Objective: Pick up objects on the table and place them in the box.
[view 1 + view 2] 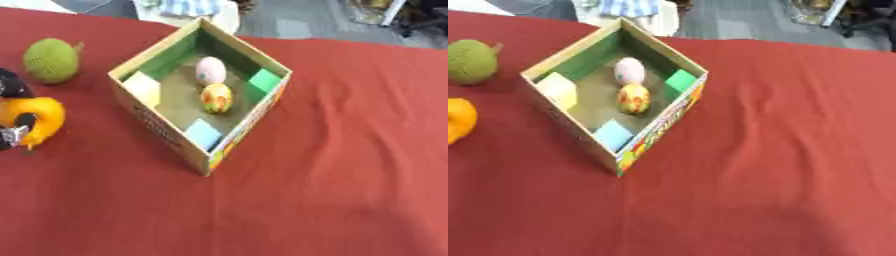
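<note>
An open cardboard box (166,131) stands turned like a diamond on the red cloth, with green inner walls. Inside it lie a pink egg (210,70) and a yellow patterned egg (216,97), close together. To its left, at the view's left edge, my left hand (12,134) is curled round an orange rounded fruit (45,114), with one dark finger across its front. Only part of that hand shows, and the right eye view shows just the orange fruit (458,120). A green bumpy fruit (51,60) lies farther back on the left. My right hand appears in neither view.
The red cloth (332,165) stretches wide to the right of the box and in front of it. Beyond the table's far edge there is grey floor with some clutter (184,7).
</note>
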Robot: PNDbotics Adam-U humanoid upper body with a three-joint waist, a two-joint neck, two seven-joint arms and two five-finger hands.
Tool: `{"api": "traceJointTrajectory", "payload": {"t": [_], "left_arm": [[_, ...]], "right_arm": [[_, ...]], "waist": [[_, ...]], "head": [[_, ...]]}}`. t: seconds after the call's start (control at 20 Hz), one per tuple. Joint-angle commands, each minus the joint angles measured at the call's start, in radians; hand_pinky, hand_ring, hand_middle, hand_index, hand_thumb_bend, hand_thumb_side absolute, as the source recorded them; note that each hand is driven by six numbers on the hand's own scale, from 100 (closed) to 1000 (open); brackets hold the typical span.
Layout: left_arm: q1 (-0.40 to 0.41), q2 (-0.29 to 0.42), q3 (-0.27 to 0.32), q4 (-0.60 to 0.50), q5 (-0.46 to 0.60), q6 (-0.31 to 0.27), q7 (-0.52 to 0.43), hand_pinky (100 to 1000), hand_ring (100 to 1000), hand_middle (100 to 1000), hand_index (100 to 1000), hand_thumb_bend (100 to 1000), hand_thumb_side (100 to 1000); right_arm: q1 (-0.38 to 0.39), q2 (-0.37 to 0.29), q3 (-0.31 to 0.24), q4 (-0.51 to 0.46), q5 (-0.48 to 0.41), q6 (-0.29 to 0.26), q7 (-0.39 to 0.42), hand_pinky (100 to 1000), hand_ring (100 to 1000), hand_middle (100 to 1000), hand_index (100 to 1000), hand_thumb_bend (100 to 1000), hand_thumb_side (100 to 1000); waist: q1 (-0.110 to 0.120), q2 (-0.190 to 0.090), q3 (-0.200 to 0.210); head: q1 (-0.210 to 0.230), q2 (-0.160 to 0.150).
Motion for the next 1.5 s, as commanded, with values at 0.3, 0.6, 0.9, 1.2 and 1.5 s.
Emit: {"api": "traceJointTrajectory", "payload": {"t": [0.3, 0.6, 0.9, 1.2, 1.5], "left_arm": [[0.021, 0.077, 0.031, -0.205, 0.042, 0.029, 0.048, 605, 571, 518, 652, 290, 134], [0.013, 0.098, 0.052, -0.339, 0.116, 0.008, 0.028, 603, 563, 517, 651, 273, 100], [-0.111, 0.047, 0.014, -0.346, 0.223, -0.07, 0.023, 602, 550, 515, 652, 166, 100], [-0.255, -0.065, -0.038, -0.346, 0.323, -0.05, -0.05, 608, 551, 516, 657, 100, 100], [-0.325, -0.144, -0.072, -0.282, 0.293, -0.005, -0.088, 613, 556, 519, 660, 100, 103]], "right_arm": [[0.01, -0.006, -0.018, -0.02, -0.003, -0.26, 0.27, 1000, 100, 676, 772, 100, 524], [0.014, -0.005, -0.023, -0.02, -0.005, -0.256, 0.265, 1000, 100, 675, 772, 100, 523], [0.02, -0.015, -0.021, -0.02, -0.015, -0.259, 0.262, 1000, 100, 675, 772, 100, 524], [0.023, -0.025, -0.012, -0.02, -0.033, -0.268, 0.273, 1000, 100, 675, 773, 100, 524], [0.018, -0.028, -0.004, -0.02, -0.047, -0.273, 0.287, 1000, 100, 675, 773, 100, 525]], "waist": [[0.021, -0.03, 0.001], [0.026, -0.036, 0.001], [0.029, -0.046, -0.004], [0.027, -0.05, -0.017], [0.026, -0.04, -0.046]], "head": [[-0.015, 0.012], [-0.027, 0.018], [-0.032, 0.024], [-0.032, 0.015], [-0.022, -0.001]]}}
